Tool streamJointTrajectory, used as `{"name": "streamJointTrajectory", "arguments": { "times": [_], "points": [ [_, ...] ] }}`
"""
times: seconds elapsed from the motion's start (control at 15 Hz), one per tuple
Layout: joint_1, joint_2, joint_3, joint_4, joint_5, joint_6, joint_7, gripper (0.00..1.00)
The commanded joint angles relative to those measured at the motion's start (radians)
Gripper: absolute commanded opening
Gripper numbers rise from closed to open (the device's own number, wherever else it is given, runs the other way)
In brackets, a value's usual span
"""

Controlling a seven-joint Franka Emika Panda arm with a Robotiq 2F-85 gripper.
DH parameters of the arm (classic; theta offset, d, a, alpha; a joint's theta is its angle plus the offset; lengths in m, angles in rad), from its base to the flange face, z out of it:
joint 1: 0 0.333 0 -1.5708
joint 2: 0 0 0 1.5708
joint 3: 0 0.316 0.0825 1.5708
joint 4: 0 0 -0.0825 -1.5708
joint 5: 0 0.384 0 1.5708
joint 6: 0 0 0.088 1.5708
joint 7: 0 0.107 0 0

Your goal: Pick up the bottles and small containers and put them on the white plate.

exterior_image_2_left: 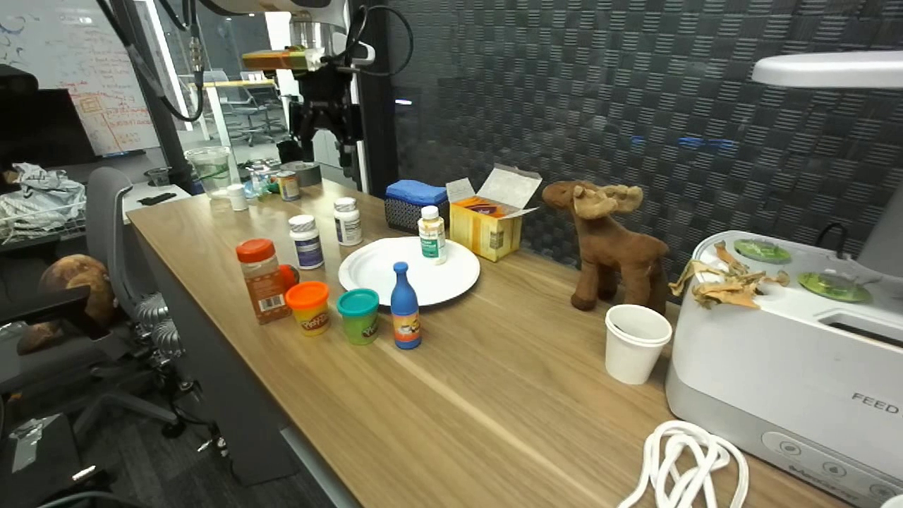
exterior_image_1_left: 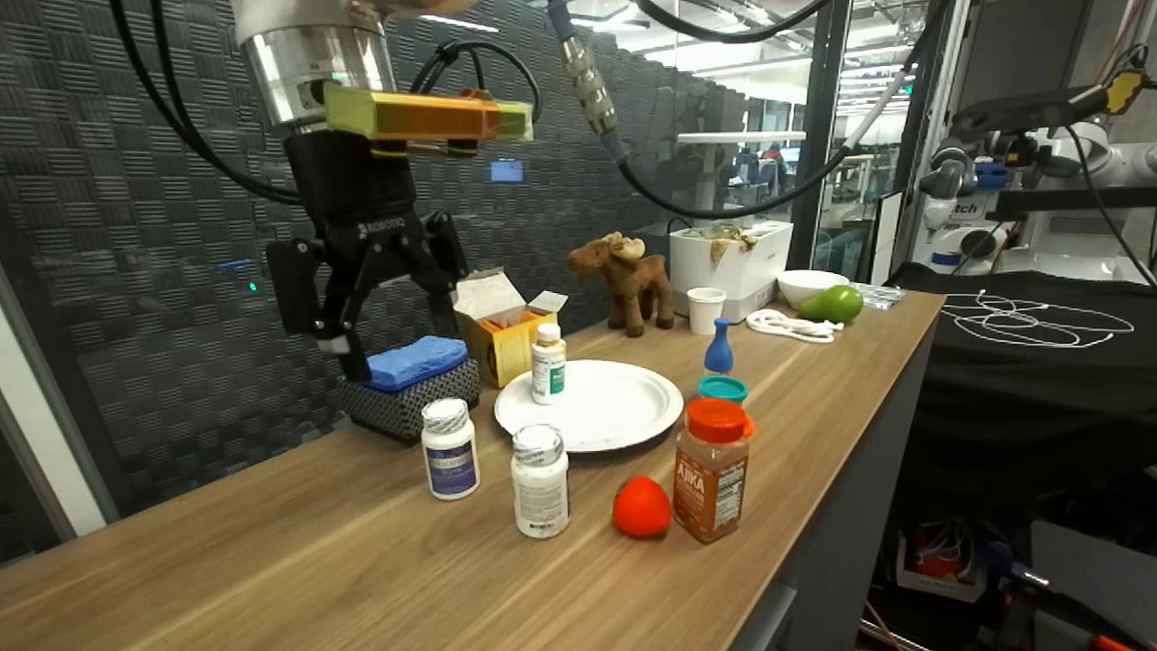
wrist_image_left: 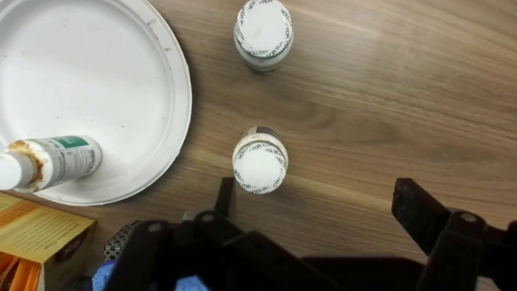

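A white pill bottle with a green label stands upright on the round white plate, near the rim facing the wall edge of the desk. Just off the plate, on the desk, stand a purple-labelled pill bottle and, farther from that edge, another white pill bottle. A loose row slants inward from the desk's open long edge: an orange Ajika spice jar with a red lid, an orange-lidded Play-Doh tub, a teal-lidded Play-Doh tub and a small blue bottle; a rounded red piece sits just beside the jar. The pincer hangs raised above the desk, its fingers wide apart; in the wrist view one fingertip shows near the purple-labelled bottle's cap. Along the wall edge are an opened yellow cardboard box, a dark woven basket topped with a blue cloth, and a plush moose.
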Motion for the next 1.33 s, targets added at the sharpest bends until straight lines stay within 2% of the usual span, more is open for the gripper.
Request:
{"name": "streamJointTrajectory", "arguments": {
  "times": [0.0, 0.53, 0.87, 1.27],
  "points": [
    [-0.008, -0.078, -0.011, -0.143, -0.032, 0.075, -0.007, 1.0],
    [-0.038, -0.076, -0.033, -0.232, 0.001, 0.151, -0.066, 1.0],
    [-0.067, -0.065, -0.023, -0.234, 0.038, 0.157, -0.123, 1.0],
    [-0.063, -0.048, -0.01, -0.217, 0.07, 0.154, -0.184, 1.0]
  ]
}}
